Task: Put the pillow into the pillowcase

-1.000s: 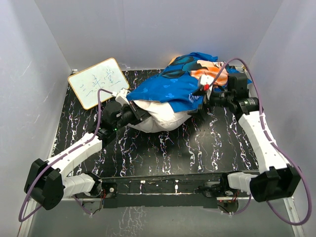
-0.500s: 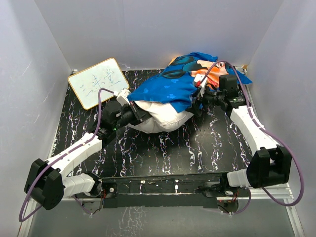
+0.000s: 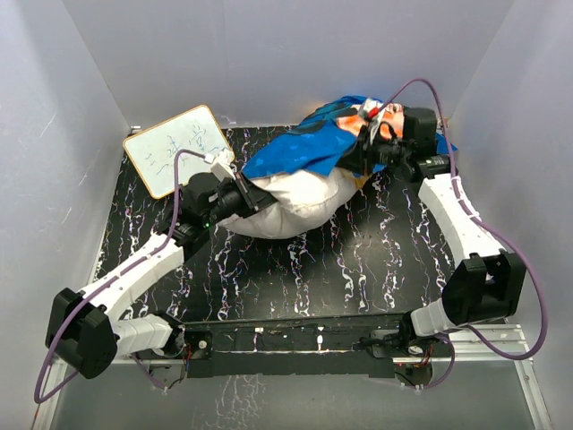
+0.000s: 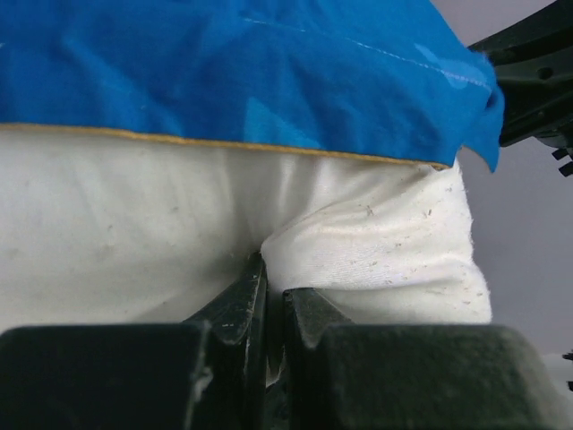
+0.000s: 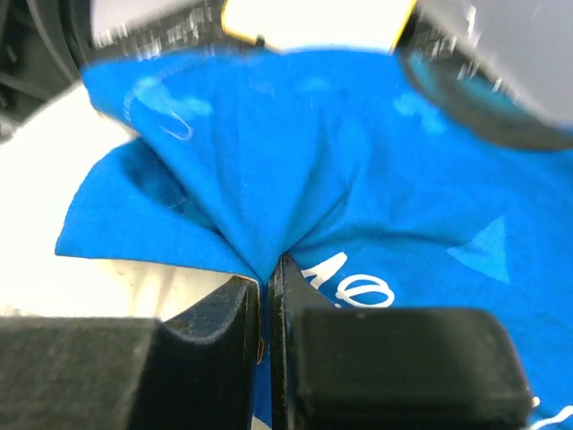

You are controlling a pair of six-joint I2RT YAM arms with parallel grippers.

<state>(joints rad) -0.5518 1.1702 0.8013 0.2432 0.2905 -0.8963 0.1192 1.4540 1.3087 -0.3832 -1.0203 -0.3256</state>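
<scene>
The white pillow (image 3: 291, 202) lies mid-table, its far half under the blue pillowcase (image 3: 300, 152). My left gripper (image 3: 243, 195) is shut on a fold of the pillow (image 4: 358, 242) at its left end; the blue pillowcase (image 4: 224, 81) with a yellow hem hangs just above. My right gripper (image 3: 358, 161) is shut on a pinch of the blue pillowcase (image 5: 295, 170) at its near right edge, beside white lettering; the pillow (image 5: 54, 233) shows pale to the left. Orange cloth of the case shows by the right wrist.
A whiteboard (image 3: 177, 150) with writing leans at the back left of the black marbled table (image 3: 295, 278). White walls close in on three sides. A purple cable loops over each arm.
My right gripper moved toward the back and left, then shut on the pillowcase edge. More of the white pillow now shows. The left gripper stayed shut on the pillow.
</scene>
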